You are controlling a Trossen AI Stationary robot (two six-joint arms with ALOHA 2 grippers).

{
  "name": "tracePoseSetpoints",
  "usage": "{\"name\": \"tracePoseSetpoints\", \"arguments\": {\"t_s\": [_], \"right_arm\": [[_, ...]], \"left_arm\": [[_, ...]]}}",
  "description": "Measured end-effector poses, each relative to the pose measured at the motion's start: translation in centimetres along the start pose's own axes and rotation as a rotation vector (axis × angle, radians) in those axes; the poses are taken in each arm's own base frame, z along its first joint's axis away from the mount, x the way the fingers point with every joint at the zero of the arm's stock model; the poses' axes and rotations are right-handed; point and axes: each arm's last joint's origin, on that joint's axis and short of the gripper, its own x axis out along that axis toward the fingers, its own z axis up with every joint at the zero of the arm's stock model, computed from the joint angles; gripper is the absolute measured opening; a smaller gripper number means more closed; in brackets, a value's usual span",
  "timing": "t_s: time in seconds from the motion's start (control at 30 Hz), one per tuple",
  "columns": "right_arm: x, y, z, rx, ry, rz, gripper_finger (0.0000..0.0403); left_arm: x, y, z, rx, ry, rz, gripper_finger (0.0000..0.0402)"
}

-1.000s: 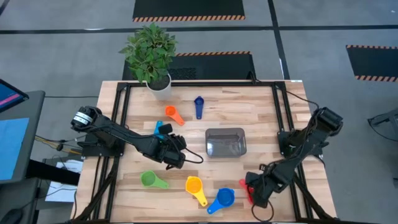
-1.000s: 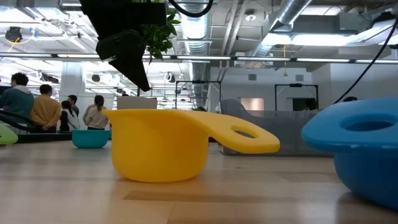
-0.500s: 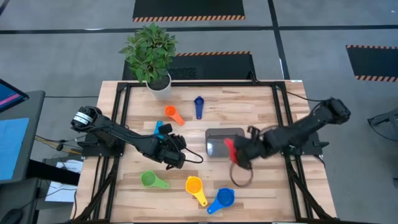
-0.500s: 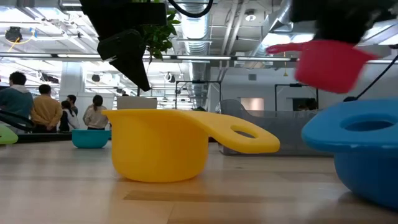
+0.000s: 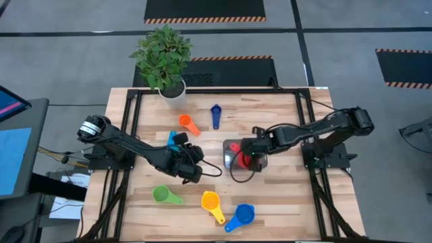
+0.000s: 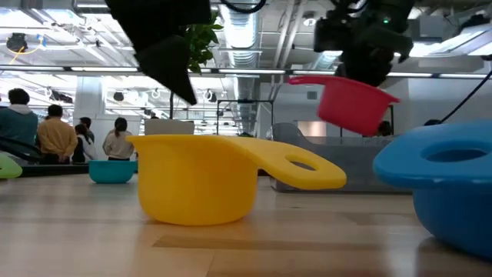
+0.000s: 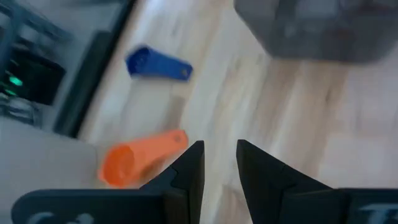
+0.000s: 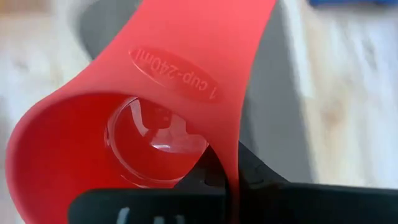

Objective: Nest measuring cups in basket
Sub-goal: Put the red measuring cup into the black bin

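Right gripper [image 5: 251, 156] clamps red cup [image 5: 241, 159], apparently above basket [image 5: 231, 146].

The red measuring cup [image 8: 124, 143] fills the view, its handle stamped "1 cup-240ml". Behind it lies the grey basket [image 8: 280, 118] on pale wood.

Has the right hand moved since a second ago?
Yes. In the high view the right hand, shut on the red cup, has swung from the table's near right edge, beside the blue cup, to over the basket.
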Motion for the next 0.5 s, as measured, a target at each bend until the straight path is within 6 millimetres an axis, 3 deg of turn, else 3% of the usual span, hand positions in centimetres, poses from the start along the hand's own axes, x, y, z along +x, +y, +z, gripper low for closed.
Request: {"name": "tracePoseSetpoints", "arguments": {"t_s": [0.27, 0.5], "right_arm": [[0.1, -0.4, -0.1, -0.043, 0.014, -0.004, 0.0008], [2.6, -1.1, 0.3, -0.092, 0.068, -0.028, 0.0008]], "left_arm": [[0.8, 0.0, 3.2, 0.043, -0.195, -0.114, 0.0087], [1.1, 0.2, 3.3, 0.012, -0.186, -0.119, 0.0087]]}}
